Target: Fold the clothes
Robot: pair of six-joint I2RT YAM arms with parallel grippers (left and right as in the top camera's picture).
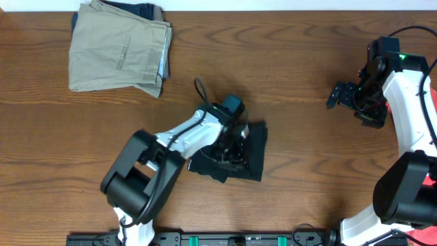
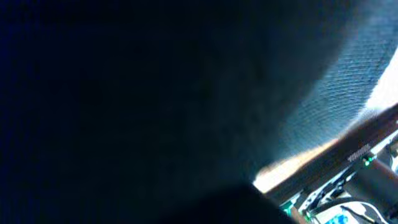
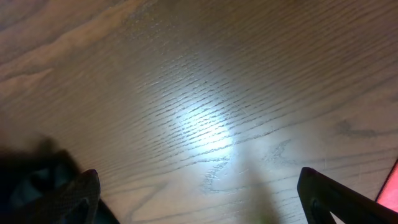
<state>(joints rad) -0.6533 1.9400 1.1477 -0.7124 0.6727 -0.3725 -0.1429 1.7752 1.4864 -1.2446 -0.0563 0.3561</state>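
The black garment (image 1: 251, 154) lies folded and fairly flat on the wooden table, near the front middle in the overhead view. My left gripper (image 1: 229, 152) is down on top of it, and its fingers are lost against the dark cloth. The left wrist view is almost filled with close black fabric (image 2: 155, 93), and no jaws show there. My right gripper (image 1: 339, 96) hovers far to the right, away from the garment. In the right wrist view its fingers (image 3: 199, 199) are spread wide over bare wood and hold nothing.
Folded khaki trousers (image 1: 119, 48) lie at the back left, on top of a dark item. A bit of red cloth (image 3: 392, 186) shows at the right edge behind the right arm. The table's front rail (image 1: 239, 239) runs along the near edge.
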